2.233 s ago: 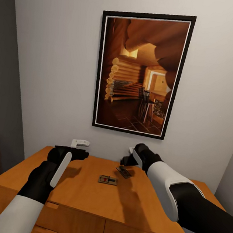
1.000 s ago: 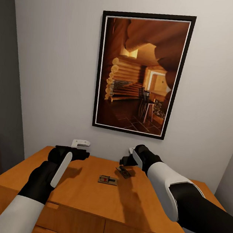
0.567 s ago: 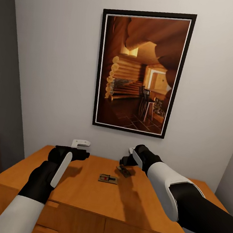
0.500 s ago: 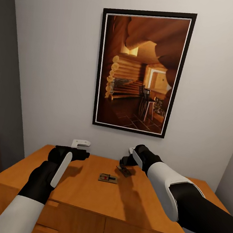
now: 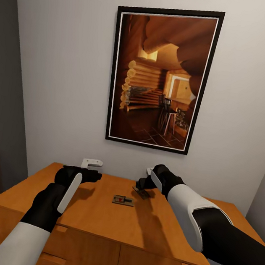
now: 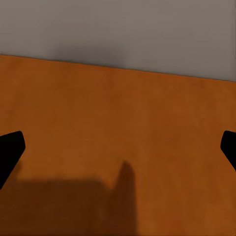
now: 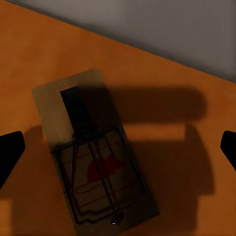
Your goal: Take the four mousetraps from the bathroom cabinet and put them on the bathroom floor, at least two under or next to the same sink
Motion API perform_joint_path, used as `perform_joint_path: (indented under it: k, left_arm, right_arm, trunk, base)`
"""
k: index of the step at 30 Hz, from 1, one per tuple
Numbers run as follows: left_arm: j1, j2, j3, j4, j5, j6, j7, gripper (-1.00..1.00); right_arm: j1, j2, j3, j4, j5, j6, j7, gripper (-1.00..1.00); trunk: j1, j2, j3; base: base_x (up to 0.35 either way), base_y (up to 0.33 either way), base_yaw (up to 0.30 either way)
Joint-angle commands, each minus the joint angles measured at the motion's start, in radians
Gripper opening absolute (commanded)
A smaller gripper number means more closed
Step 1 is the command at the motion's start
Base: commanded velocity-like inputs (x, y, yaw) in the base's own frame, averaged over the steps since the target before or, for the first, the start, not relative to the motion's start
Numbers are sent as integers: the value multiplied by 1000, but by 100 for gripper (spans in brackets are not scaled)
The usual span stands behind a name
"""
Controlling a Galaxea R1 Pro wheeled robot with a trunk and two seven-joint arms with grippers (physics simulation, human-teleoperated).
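Right wrist view shows the right gripper (image 7: 118,147) wide open above a mousetrap (image 7: 93,155) on the cabinet (image 5: 95,212), so pickup looks pending: lower, then close; left gripper (image 6: 118,147) open over bare wood, second trap (image 5: 123,200) nearby.

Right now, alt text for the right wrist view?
A mousetrap lies flat on the orange-brown cabinet top, between the open right gripper's black fingertips. Grey wall behind, gripper shadow across the wood.
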Motion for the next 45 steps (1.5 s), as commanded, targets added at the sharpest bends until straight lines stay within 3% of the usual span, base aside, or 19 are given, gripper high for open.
perform_joint_path:
  k: [1, 7, 16, 42, 43, 45]
  left_arm:
    - [-1, 0, -1, -1, 10, 3, 10, 100]
    - [0, 0, -1, -1, 10, 3, 10, 100]
    - [0, -1, -1, -1, 12, 3, 8, 100]
    - [-1, -1, -1, -1, 10, 0, 8, 100]
    - [0, -1, -1, -1, 11, -1, 8, 100]
    - [0, -1, -1, -1, 11, -2, 8, 100]
  right_arm:
    - [-1, 0, 8, -1, -4, 4, 2, 100]
    - [-1, 0, 8, 7, -4, 4, 2, 100]
    - [-1, 0, 8, 29, -4, 3, 6, 100]
    - [5, 0, 9, 33, -4, 15, 23, 100]
    - [5, 0, 9, 33, -4, 16, 23, -100]
    - [5, 0, 9, 33, -4, 16, 24, -100]
  trunk:
    - [0, -1, -1]
    - [0, -1, -1]
    - [34, -64, -30]
    - [34, -64, -30]
    - [34, -64, -30]
    - [34, -64, -30]
  base:
    - [0, 0, 0]
    - [0, 0, 0]
    - [0, 0, 0]
    - [0, 0, 0]
    - [0, 0, 0]
    - [0, 0, 0]
